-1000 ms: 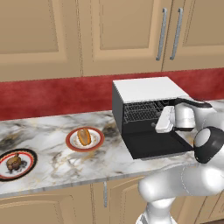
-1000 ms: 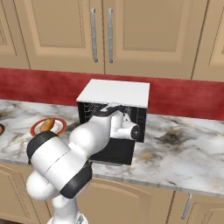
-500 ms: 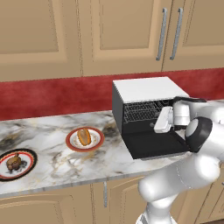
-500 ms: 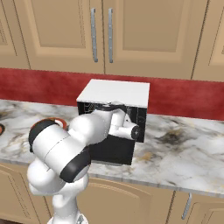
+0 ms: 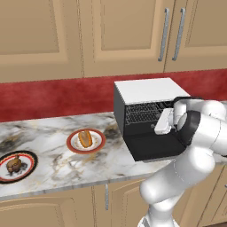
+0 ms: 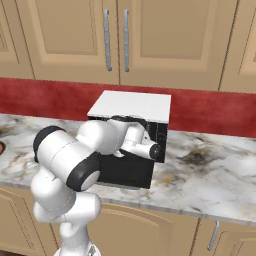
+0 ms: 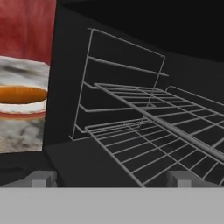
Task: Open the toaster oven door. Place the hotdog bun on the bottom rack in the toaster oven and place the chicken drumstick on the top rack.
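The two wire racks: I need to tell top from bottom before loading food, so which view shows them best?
The hand view: it looks straight into the toaster oven, with the top rack and bottom rack clearly separate. The left base view shows the racks only as a small grid behind the hand; in the right base view the arm covers them.

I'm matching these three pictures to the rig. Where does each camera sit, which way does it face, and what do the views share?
Left base view: behind the arm to its left, looking forward and down at the counter, bun, drumstick and toaster oven; the arm rises at lower right.
Right base view: behind the arm to its right, facing the same oven; the arm rises at lower left.
Hand view: on the hand, looking into the oven at the top rack and bottom rack; open gripper at the bottom.
All three share the oven with its door down.
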